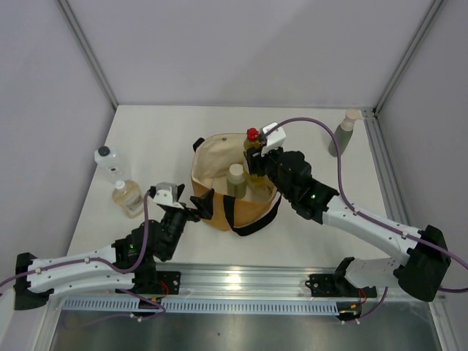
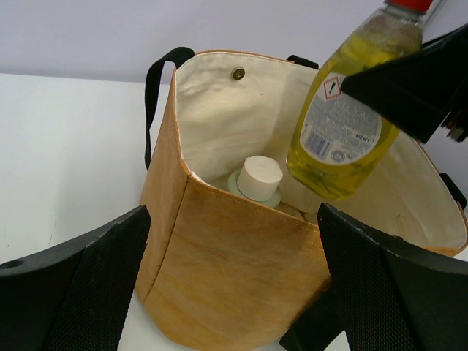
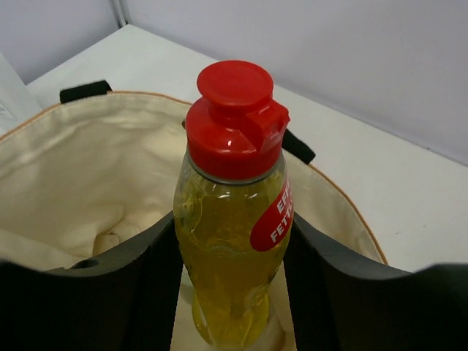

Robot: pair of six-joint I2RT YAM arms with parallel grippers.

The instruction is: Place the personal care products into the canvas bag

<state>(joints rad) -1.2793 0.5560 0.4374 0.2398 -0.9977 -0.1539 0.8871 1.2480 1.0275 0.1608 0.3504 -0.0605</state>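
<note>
Yellow bottle (image 2: 335,128) with a red cap (image 3: 235,121) is clamped in my right gripper (image 3: 231,281), one black finger pressed to each side of its body below the cap. I hold it over the far right part of the canvas bag (image 2: 219,248): its lower half sits inside the mouth against the cream lining (image 2: 219,117), cap well above the rim, leaning a bit in the left wrist view. Can't tell if its base touches the bag floor. Tan bag stands upright mid-table, mouth open, black strap handles (image 2: 153,95) hanging at the sides. Inside it a pale green beige-capped bottle (image 2: 261,178) stands upright, near the yellow one but apart from it. My left gripper (image 1: 202,203) is spread wide and holds nothing; it sits about level with the rim at the bag's near left corner, the corner framed between the fingers (image 2: 95,278). Can't tell whether they touch the canvas. On the white table (image 1: 161,131), left of the bag and well apart from it: clear bottle (image 1: 110,162) with black cap, and just nearer me the amber bottle (image 1: 129,197) with white cap. Grey bottle (image 1: 342,135) with a beige cap is at the far right corner, by the frame post.
</note>
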